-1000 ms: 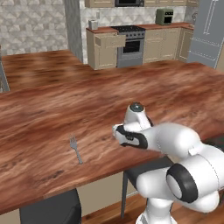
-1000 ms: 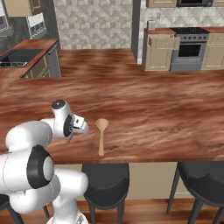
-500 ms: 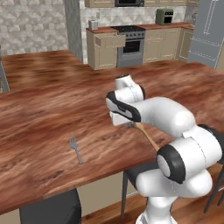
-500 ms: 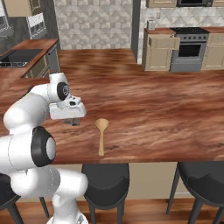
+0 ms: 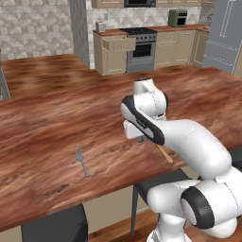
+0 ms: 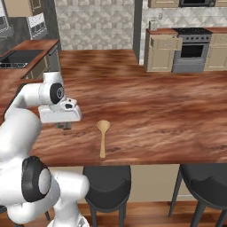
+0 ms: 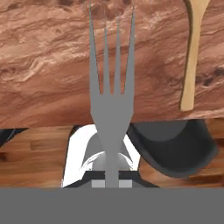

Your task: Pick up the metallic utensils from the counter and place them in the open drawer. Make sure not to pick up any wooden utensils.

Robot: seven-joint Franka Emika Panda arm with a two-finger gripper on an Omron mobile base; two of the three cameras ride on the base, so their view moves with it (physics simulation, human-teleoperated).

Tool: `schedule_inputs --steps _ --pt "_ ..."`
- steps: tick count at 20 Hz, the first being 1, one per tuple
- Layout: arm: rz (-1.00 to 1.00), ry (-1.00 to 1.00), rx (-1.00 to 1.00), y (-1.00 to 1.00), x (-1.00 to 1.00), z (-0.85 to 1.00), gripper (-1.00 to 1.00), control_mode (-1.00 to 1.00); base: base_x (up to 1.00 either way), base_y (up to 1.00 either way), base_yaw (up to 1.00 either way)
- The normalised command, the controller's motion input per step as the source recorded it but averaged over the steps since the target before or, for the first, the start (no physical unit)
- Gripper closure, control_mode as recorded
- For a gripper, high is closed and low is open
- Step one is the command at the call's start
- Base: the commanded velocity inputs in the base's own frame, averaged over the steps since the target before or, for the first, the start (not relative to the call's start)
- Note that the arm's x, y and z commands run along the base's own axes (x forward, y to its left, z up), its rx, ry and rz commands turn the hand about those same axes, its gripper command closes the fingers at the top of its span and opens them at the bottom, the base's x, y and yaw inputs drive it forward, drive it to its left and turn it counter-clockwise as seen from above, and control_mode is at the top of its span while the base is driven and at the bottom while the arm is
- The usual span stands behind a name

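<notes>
Jaws shut tight on a fork (image 7: 111,94), held by its handle w/ the tines running straight out ahead of the gripper (image 7: 112,183) — you're carrying it, operator, just above the near edge of the worktop (image 5: 56,118). In the right base view the gripper (image 6: 64,126) hangs low over the wood, left of the wooden spoon (image 6: 103,137); leave that one alone.

What the next move turns on: the open drawer (image 5: 124,44) sits far off, across the room in the beige cabinet run beside the stove, well apart from the arm. The fork's long axis follows the hand's line, so pointing the hand at the drawer should lead w/ the tines. You'd likely need the base to drive before any drop.

The fork is flat silver-grey, four slim tines, narrow neck, no shine. A second fork (image 5: 82,161) lies on the worktop to the arm's left, near the front edge, tines away from the robot, well apart from the jaws. The spoon's handle (image 7: 191,57) runs roughly parallel to the held fork, just to one side in the hand view.
</notes>
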Motion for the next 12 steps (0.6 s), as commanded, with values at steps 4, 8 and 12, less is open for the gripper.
schedule_inputs --steps 4,8,12 --pt "0.11 -0.25 0.2 -0.09 -0.89 0.4 1.0 -1.0 0.0 0.0 0.0" --pt "0.08 -0.06 0.14 -0.09 -0.65 0.59 1.0 -1.0 0.0 0.0 0.0" --pt "0.05 0.0 0.04 -0.1 -0.44 0.43 1.0 -1.0 0.0 0.0 0.0"
